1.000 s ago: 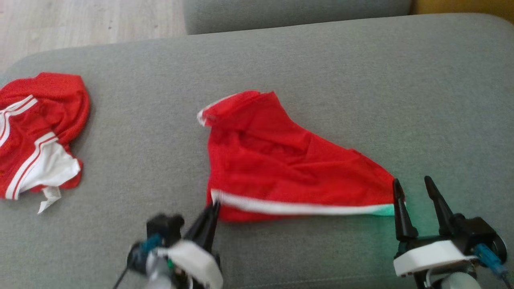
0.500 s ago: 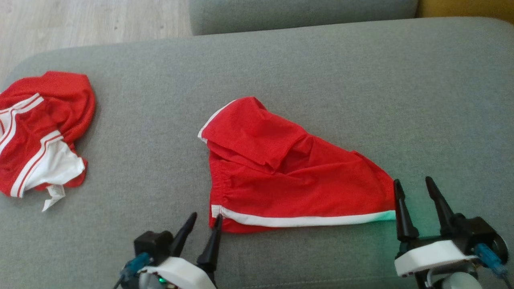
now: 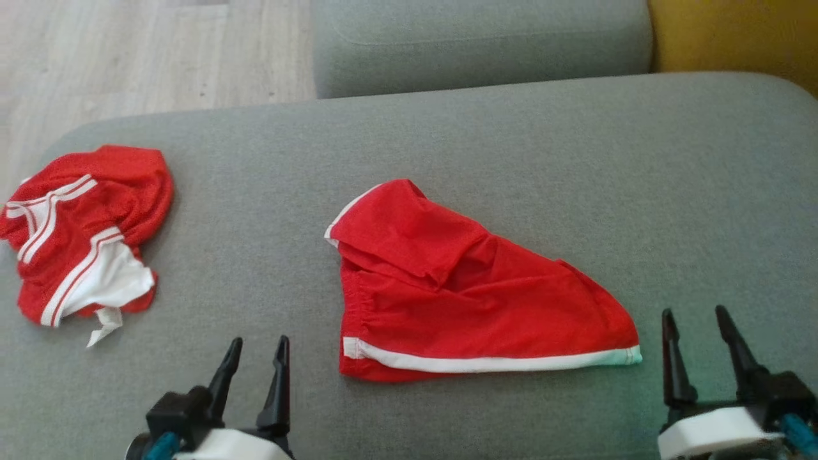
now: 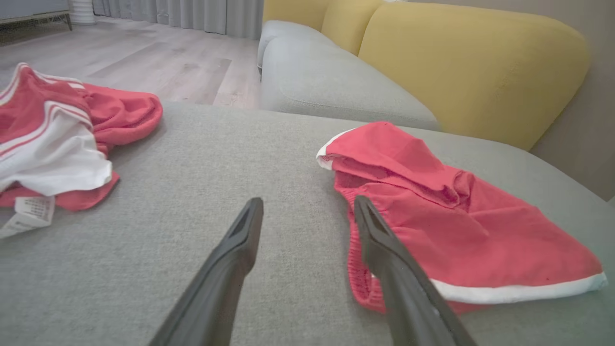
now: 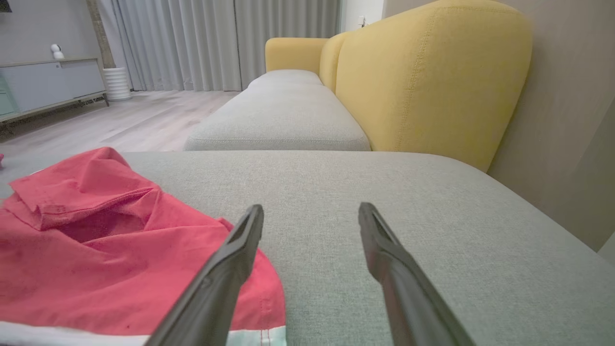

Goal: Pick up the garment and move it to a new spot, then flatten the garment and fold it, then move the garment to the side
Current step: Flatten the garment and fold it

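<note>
Red garment [image 3: 473, 300], white-trimmed: partly folded, mid sofa seat [image 3: 447, 128], released. Left end effector [image 3: 259, 342]: spread, empty, near waistband corner. Right end effector [image 3: 694, 313]: spread, empty, near hem tip. Second garment [image 3: 83, 236], red-white: bunched, seat's left edge.

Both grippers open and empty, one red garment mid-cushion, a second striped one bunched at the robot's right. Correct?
No: the head view shows the striped garment bunched at the robot's left. The left gripper and right gripper are open and empty, red garment central on the cushion.
</note>
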Tool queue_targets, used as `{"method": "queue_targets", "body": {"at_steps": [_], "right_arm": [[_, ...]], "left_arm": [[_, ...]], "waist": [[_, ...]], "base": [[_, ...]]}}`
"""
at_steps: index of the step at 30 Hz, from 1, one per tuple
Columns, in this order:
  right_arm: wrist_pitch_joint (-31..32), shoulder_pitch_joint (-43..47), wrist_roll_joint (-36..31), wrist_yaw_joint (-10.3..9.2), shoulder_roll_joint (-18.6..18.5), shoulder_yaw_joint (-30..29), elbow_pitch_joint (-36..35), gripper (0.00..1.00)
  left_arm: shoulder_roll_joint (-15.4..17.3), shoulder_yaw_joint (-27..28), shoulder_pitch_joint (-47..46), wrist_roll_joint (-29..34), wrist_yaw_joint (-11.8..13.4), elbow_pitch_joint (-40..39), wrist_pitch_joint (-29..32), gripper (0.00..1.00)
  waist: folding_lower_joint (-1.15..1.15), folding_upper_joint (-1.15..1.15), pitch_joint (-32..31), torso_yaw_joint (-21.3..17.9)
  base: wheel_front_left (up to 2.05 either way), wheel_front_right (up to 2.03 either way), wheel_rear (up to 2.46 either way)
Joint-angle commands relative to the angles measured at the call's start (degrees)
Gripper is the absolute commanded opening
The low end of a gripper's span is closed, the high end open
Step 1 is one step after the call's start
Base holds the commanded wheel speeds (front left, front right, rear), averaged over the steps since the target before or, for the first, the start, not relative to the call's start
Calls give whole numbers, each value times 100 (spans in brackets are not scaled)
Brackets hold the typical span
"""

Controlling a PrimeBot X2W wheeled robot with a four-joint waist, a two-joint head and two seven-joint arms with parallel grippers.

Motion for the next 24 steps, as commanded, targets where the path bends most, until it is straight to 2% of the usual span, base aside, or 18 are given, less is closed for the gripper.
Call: {"method": "queue_targets", "body": {"at_steps": [1,12,24], "right_arm": [[-68,-103,-56,-4,-32,151,-123,100],[-81,-117,248,-4,-32,728,162,100],[-81,-163,303,-4,-32,764,204,100]], "left_arm": [[-47,312,-193,72,-59,-149,-71,100],[-327,965,-113,515,-561,90,-72,100],[-443,1134,-143,712,-778,210,-72,100]], "waist": [[0,0,-42,65],[0,0,-107,195],[0,0,-109,227]], "base": [[0,0,0],[0,0,0],[0,0,0]]}}
